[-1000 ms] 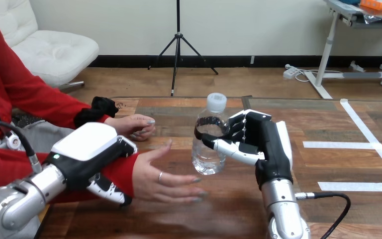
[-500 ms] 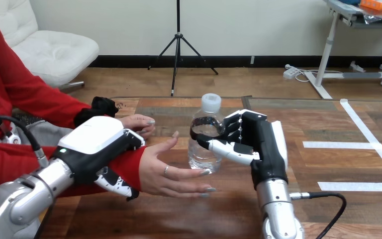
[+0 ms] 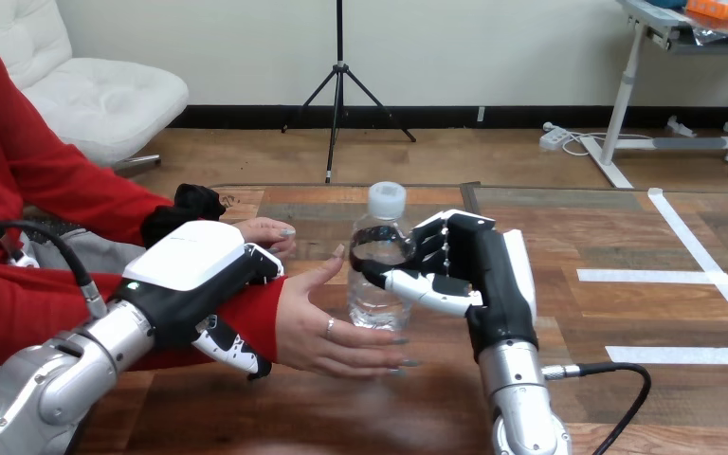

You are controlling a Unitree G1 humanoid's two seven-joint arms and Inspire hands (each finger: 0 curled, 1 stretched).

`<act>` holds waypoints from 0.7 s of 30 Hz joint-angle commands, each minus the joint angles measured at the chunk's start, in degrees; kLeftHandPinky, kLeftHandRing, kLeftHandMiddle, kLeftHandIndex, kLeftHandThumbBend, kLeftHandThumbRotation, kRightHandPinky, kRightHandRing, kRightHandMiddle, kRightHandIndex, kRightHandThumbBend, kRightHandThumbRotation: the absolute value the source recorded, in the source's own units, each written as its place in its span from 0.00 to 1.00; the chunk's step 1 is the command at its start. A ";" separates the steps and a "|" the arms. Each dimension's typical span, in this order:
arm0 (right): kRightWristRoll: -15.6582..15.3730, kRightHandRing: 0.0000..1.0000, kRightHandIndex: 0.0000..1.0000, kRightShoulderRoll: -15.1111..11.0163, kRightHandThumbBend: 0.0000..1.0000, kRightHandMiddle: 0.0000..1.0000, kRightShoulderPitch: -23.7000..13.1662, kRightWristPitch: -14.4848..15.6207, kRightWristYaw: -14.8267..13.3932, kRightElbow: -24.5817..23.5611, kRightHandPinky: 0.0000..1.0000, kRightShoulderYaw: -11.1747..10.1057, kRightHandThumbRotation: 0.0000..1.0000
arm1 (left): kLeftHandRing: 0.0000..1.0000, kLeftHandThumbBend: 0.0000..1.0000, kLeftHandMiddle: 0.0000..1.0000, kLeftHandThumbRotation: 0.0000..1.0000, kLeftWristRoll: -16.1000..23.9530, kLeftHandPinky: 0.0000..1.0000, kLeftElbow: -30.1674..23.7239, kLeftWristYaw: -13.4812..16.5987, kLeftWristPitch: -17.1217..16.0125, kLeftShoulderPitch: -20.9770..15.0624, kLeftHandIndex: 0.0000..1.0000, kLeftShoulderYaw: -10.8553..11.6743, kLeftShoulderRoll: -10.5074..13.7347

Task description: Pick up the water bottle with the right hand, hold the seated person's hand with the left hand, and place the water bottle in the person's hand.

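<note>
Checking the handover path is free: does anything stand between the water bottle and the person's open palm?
Nothing visible does. The right hand holds the water bottle upright just beside the person's hand, palm open toward it. The left hand clasps the person's wrist behind the palm, out of the path.

The water bottle (image 3: 377, 270) is clear glossy plastic with a white cap, standing over the smooth, slightly shiny wooden surface (image 3: 588, 313).

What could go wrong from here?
1. The right hand grips the bottle high, near its neck; the body could swing or slip.
2. The person's hand lies open, fingers not round the bottle; letting go now might topple it.
3. The left hand is curled round the person's wrist; a tug could shift the palm.
</note>
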 commanded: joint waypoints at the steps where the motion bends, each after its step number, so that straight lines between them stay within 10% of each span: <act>1: -0.95 0.26 0.32 3.66 0.79 0.32 -2.11 -0.34 -1.87 -7.80 0.22 1.70 0.00 | 0.40 0.79 0.45 0.08 -1.62 0.38 -8.14 0.15 -0.82 -11.48 0.46 1.95 -3.50; 21: -3.28 0.24 0.32 6.06 0.78 0.30 6.62 8.81 -2.25 -22.84 0.19 8.37 0.00 | 0.40 0.81 0.45 0.06 -1.82 0.37 -8.26 -1.83 -0.35 -12.49 0.46 1.83 -4.93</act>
